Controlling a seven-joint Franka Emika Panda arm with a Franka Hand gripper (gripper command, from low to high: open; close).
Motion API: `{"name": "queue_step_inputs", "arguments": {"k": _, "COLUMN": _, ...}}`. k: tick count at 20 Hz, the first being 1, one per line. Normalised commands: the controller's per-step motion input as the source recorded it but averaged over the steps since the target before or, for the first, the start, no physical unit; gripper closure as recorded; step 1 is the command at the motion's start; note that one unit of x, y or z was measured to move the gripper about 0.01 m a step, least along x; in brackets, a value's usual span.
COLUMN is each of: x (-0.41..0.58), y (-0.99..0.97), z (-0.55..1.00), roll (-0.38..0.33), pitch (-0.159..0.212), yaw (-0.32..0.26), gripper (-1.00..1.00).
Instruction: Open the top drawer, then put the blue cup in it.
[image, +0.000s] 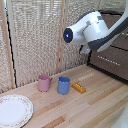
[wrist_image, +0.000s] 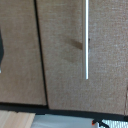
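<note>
Arm raised before cabinet; gripper open and empty. Blue cup on table between pink mug and yellow block. Wrist view: drawer front, silver handle.

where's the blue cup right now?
In the exterior view, the blue cup stands on the wooden table, between the pink mug on its left and a small yellow block on its right.

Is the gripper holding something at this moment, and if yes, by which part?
No: the gripper is open and empty. The blue cup stands free on the table, so it is not held.
</note>
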Motion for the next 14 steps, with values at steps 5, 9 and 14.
{"name": "queue_step_inputs", "arguments": {"k": 5, "x": 0.032, "y": -1.00, "z": 0.26, "roll": -0.034, "pitch": -0.008, "yaw": 0.001, "gripper": -1.00}}
{"name": "queue_step_inputs", "arguments": {"k": 9, "x": 0.090, "y": -0.95, "z": 0.19, "roll": 0.023, "pitch": 0.006, "yaw": 0.033, "gripper": -1.00}}
{"name": "queue_step_inputs", "arguments": {"k": 14, "x": 0.184, "y": -0.64, "z": 0.16, "roll": 0.076, "pitch": 0.095, "yaw": 0.076, "gripper": -1.00}}
